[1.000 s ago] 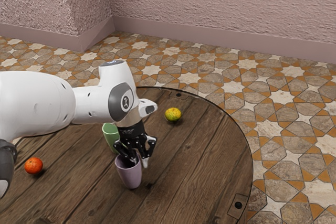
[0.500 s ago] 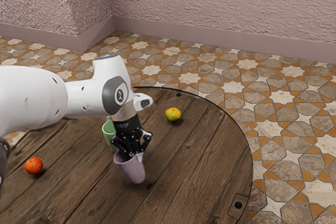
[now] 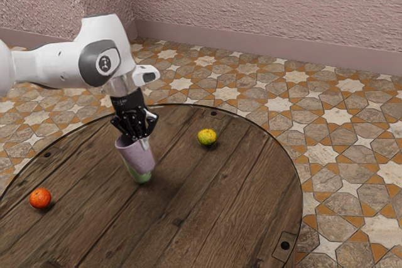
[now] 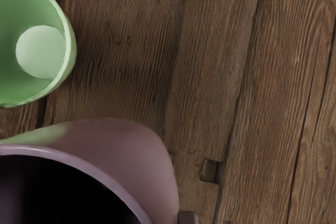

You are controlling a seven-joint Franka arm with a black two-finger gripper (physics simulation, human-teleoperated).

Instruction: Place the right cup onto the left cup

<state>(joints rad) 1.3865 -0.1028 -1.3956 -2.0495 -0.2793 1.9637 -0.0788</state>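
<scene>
The tool [image 3: 138,142] is clamped on the purple cup [image 3: 139,158] — held tilted above the desk [image 3: 239,205], close by the upright green cup [image 3: 142,179]; an orange fruit [image 3: 40,198] lies at the exterior view's left, a yellow one [image 3: 206,137] farther right; the arm's emblem [image 3: 105,63] is too small to read.

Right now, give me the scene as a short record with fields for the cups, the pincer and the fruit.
purple cup: tilted, lifted off the table
pincer: shut on the purple cup at its rim
green cup: upright on the table
stacked: no, the wrist view shows the green cup's mouth uncovered
orange fruit: on the table, toward the exterior view's left
yellow-green fruit: on the table, toward the exterior view's right from both cups
</scene>
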